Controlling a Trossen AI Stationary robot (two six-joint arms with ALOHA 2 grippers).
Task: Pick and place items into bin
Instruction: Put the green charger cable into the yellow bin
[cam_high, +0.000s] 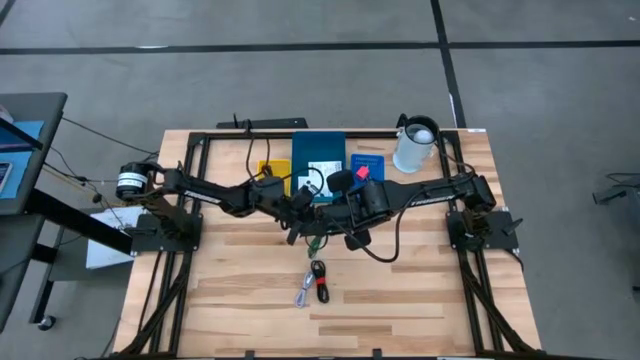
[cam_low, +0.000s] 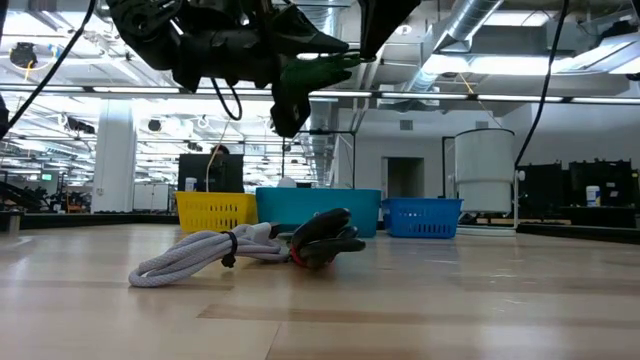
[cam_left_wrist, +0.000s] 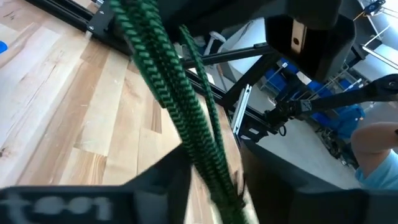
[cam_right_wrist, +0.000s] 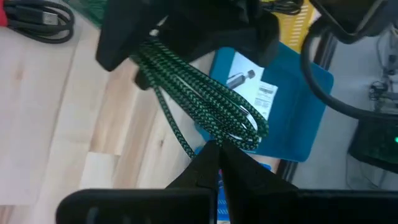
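Note:
A coiled green-and-black braided cable (cam_right_wrist: 205, 99) hangs in the air between my two grippers, lifted clear of the table; in the low view the cable (cam_low: 310, 72) shows high above the wood. My left gripper (cam_left_wrist: 214, 193) is closing on one end of the coil. My right gripper (cam_right_wrist: 216, 155) is shut on the opposite, looped end. Both meet over the table's middle, just on the near side of the teal bin (cam_high: 318, 150); the green cable (cam_high: 316, 240) droops below them. A white card with black print (cam_right_wrist: 252, 87) lies inside the teal bin (cam_right_wrist: 311, 93). My left gripper is closing on the cable's bundled strands (cam_left_wrist: 208, 168) between its two fingers; the strands run lengthwise out past the fingertips. That end is lifted clear. My right gripper pinches the looped end of the coil (cam_right_wrist: 208, 144) between its shut fingertips. The loops are held off the table and stretch away toward the left gripper (cam_right_wrist: 174, 31).
A grey cable (cam_low: 190, 258) and a black-and-red cable (cam_low: 325, 240) lie coiled on the wood near the table's near middle; both show as cables (cam_high: 312, 285) in the high view. A yellow bin (cam_high: 270, 172), a blue bin (cam_high: 366, 165) and a white pitcher (cam_high: 415, 145) stand along the far edge.

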